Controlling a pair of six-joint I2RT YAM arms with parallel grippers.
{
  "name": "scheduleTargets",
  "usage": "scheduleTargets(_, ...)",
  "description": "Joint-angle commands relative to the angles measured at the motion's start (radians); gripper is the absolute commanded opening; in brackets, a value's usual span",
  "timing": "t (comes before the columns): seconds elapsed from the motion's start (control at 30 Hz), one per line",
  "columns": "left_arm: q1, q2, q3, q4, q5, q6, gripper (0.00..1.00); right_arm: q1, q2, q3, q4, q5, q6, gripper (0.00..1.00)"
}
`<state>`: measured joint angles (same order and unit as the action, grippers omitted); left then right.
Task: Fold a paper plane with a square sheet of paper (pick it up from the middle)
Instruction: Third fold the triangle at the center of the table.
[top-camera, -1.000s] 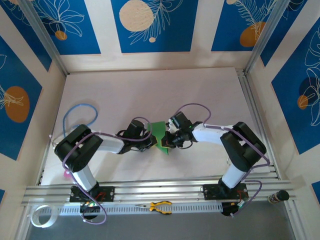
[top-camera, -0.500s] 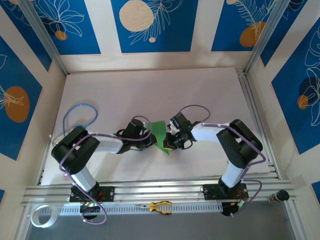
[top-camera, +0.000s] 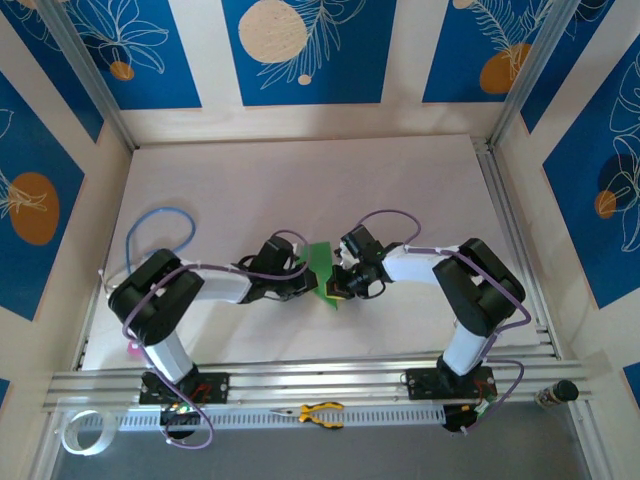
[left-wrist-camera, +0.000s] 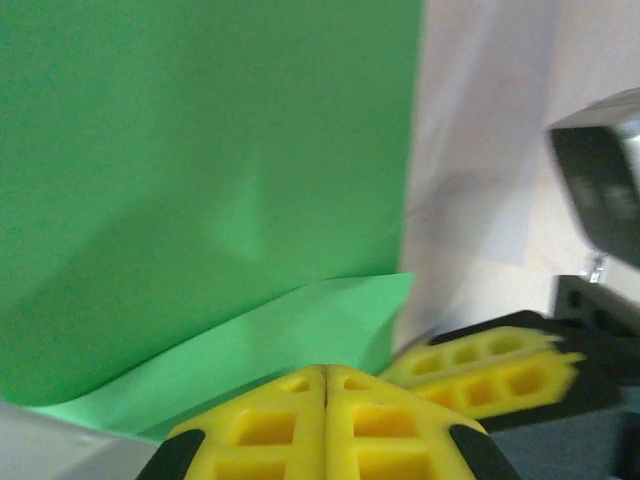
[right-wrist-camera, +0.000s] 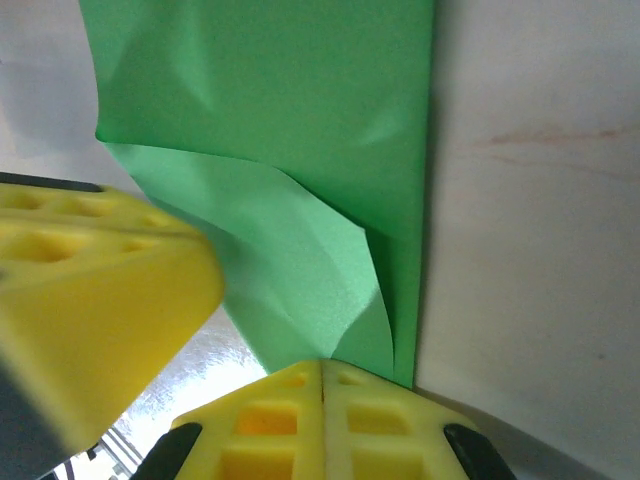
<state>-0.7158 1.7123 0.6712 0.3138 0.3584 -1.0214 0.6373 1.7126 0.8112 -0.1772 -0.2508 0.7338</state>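
Green square sheet of paper (top-camera: 320, 268), thin, unmarked and partly folded, is pinched by the right pincer only. The left gripper (left-wrist-camera: 325, 378) has its yellow, grid-moulded fingers pressed flat together over a curled flap of the sheet. The right gripper (right-wrist-camera: 322, 372) is likewise clamped tight, on a creased corner. From above, the two tips meet near the middle of the white tabletop (top-camera: 300, 180) with the sheet between them, its free end pointing toward the far wall. Yellow-handled pliers (top-camera: 320, 413) lie on the front rail, well apart.
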Motion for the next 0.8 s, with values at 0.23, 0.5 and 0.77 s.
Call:
scheduleTargets(0.23,0.084,0.045,0.028,-0.096,-0.024,0.137,0.04,0.001,0.060,-0.015,-0.131,0.100,-0.057,0.00)
scheduleTargets(0.5,0.175,0.033,0.021,-0.128,0.005,0.161,0.05,0.001,0.068,-0.015,-0.143,0.118,-0.079,0.00)
scheduleTargets(0.77,0.199,-0.047,0.028,-0.148,-0.011,0.157,0.05,-0.001,0.026,-0.032,-0.091,0.090,-0.102,0.00)
